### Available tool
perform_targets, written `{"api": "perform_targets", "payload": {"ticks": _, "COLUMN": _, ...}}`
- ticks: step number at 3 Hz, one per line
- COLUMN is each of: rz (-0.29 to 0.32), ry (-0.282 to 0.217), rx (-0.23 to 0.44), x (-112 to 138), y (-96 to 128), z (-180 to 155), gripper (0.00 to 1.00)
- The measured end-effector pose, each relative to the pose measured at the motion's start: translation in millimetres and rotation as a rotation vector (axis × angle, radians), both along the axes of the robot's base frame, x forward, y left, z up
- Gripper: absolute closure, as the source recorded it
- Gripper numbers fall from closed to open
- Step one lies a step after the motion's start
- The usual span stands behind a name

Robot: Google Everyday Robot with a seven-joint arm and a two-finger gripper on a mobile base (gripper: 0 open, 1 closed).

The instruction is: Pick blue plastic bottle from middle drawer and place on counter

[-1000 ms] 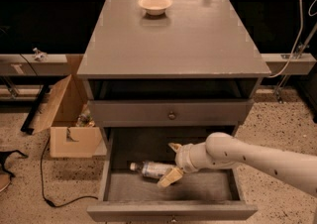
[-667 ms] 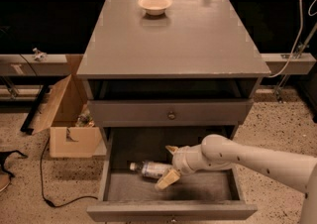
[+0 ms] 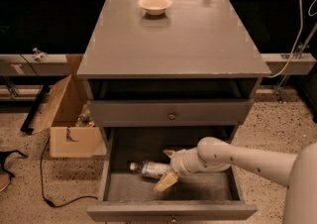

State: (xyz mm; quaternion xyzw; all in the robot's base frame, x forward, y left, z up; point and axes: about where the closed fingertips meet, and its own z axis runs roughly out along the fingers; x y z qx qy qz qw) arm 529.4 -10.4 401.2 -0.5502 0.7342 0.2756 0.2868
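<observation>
The blue plastic bottle [image 3: 147, 169] lies on its side on the floor of the open middle drawer [image 3: 171, 211], white cap pointing left. My gripper [image 3: 168, 168] reaches into the drawer from the right, low over the drawer floor. It is open, with one finger behind the bottle's right end and one fingertip [image 3: 165, 183] in front of it. The counter [image 3: 173, 44] is the grey top slab above.
A small cream bowl [image 3: 155, 4] sits at the back of the counter. The shut drawer with a round knob [image 3: 171, 115] overhangs the middle drawer's back. An open cardboard box [image 3: 69, 124] and a black cable [image 3: 43, 188] lie on the floor at left.
My gripper has moved a little left along the drawer, so its fingers now straddle the bottle's right end. The bottle has not moved.
</observation>
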Motion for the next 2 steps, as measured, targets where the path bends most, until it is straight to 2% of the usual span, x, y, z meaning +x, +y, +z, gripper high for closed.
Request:
{"api": "perform_targets", "payload": {"ticks": 1, "rz": 0.002, "ry": 0.025, "rx": -0.040, "x": 0.9, "y": 2.2, "z": -20.0, "gripper": 0.04}}
{"api": "perform_targets", "payload": {"ticks": 2, "rz": 0.004, "ry": 0.031, "rx": -0.064, "x": 1.6, "y": 3.1, "z": -27.9, "gripper": 0.27}}
